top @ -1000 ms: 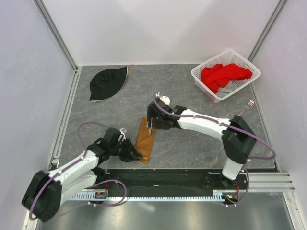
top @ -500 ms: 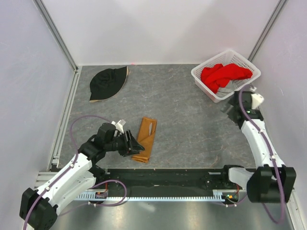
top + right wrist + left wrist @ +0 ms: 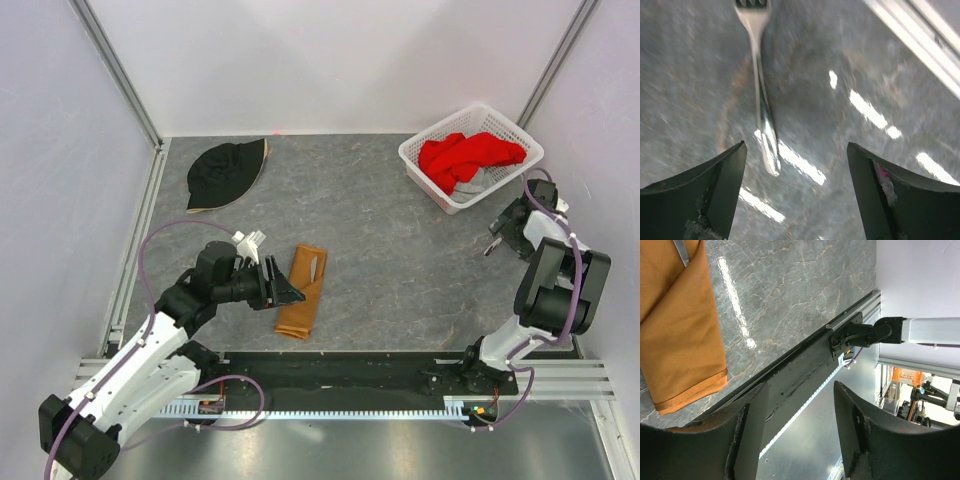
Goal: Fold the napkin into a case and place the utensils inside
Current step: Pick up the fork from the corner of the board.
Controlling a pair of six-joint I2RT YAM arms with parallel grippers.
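Case (image 3: pixel 302 293) folded, knife (image 3: pixel 313 267) seated. Fork (image 3: pixel 760 95) pending at bench R edge. R gripper (image 3: pixel 796 146) spread above it; L gripper (image 3: pixel 792 400) spread, empty.

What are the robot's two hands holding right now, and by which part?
Nothing. The left hand is open beside the folded case; the right hand is open over the fork, which lies ungripped on the table.

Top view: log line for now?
orange-brown folded cloth case: formed | thin grey metal knife: on case | silver metal fork: on table, outside case | left gripper: open | right gripper: open over fork
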